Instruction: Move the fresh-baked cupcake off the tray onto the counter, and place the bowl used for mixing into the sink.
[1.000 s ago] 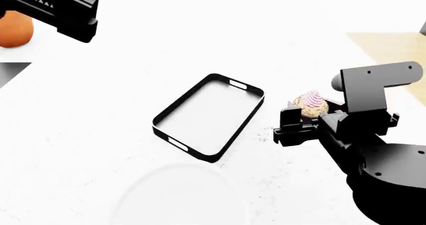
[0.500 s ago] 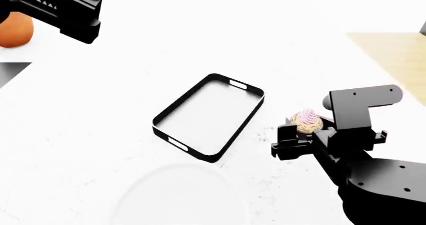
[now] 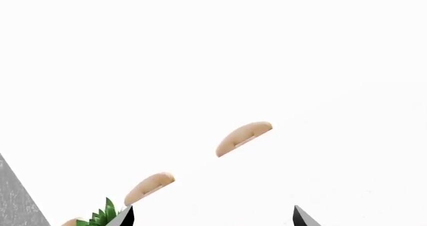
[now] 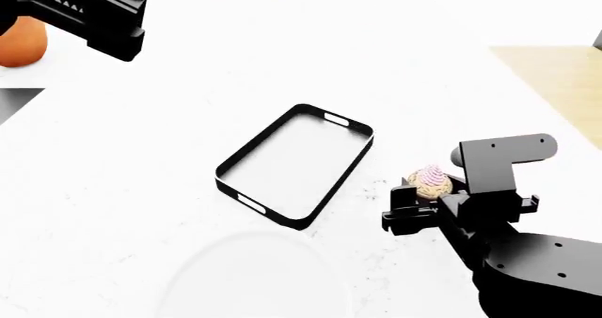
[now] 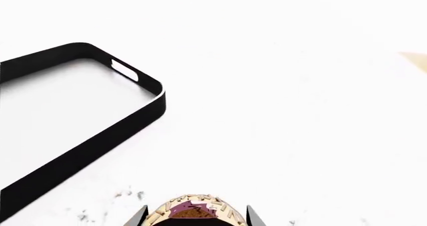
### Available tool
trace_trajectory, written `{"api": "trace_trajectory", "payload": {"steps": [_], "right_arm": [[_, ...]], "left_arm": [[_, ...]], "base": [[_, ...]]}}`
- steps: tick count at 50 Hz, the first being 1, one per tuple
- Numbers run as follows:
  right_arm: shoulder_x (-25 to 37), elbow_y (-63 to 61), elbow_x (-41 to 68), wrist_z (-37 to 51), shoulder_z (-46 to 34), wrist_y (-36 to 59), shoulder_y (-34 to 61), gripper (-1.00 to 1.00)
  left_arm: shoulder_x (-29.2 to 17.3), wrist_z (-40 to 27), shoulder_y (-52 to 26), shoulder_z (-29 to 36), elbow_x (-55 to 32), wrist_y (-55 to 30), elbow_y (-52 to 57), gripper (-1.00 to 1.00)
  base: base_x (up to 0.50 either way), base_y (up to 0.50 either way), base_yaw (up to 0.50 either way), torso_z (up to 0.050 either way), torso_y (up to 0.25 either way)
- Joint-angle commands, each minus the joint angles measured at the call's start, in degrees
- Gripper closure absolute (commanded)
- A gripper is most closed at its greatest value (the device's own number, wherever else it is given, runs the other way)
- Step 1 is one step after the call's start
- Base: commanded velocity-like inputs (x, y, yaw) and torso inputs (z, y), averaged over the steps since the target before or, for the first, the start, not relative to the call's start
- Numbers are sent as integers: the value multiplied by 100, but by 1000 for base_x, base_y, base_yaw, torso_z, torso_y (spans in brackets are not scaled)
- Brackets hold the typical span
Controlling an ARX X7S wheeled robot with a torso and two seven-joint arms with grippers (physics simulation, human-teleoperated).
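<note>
The tray (image 4: 295, 165) lay near the middle of the white surface (image 4: 442, 78), turned at an angle, and its white inside held nothing. The cupcake (image 4: 432, 180) was outside the tray, toward the right edge of the surface and just beside the tray's right long rim. It sat between the fingers of the right gripper (image 4: 421, 199), which were clenched on its wrapper; whether its base touched the surface I could not tell. In the right wrist view the top of the cupcake (image 5: 195, 213) showed between the two dark fingertips (image 5: 139, 217), with the tray's black rim (image 5: 93, 151) and one slot handle close by. The bowl (image 4: 252, 276) stood at the near edge of the surface, just in front of the tray's near corner; it was very pale against the white, and nothing was visible inside it. The left gripper (image 4: 80, 8) was raised near the far left corner, with toothed fingers, but I could not tell if they were released or closed. The left wrist view gave two black tips (image 3: 301, 217), tan rolls, green leaves and a grey edge against a white background. An orange round object (image 4: 21, 41) was at the far left edge.
</note>
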Motion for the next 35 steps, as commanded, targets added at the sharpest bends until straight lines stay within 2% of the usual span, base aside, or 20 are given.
{"api": "trace_trajectory", "payload": {"steps": [1, 16, 17, 35], "right_arm": [[-7, 69, -195, -171, -17, -32, -121, 100], [16, -28, -210, -194, -63, -12, -187, 100], [14, -23, -220, -172, -61, -17, -190, -100], [144, -186, -57, -123, 121, -91, -76, -100]], "left_arm": [[18, 0, -29, 36, 0, 12, -15, -100], [4, -8, -29, 65, -16, 51, 20, -100], [-4, 5, -28, 68, -6, 43, 24, -100], [-28, 37, -33, 92, 36, 77, 18, -100]], "base": [[0, 0, 0, 0, 0], [0, 0, 0, 0, 0], [0, 0, 0, 0, 0], [0, 0, 0, 0, 0]]}}
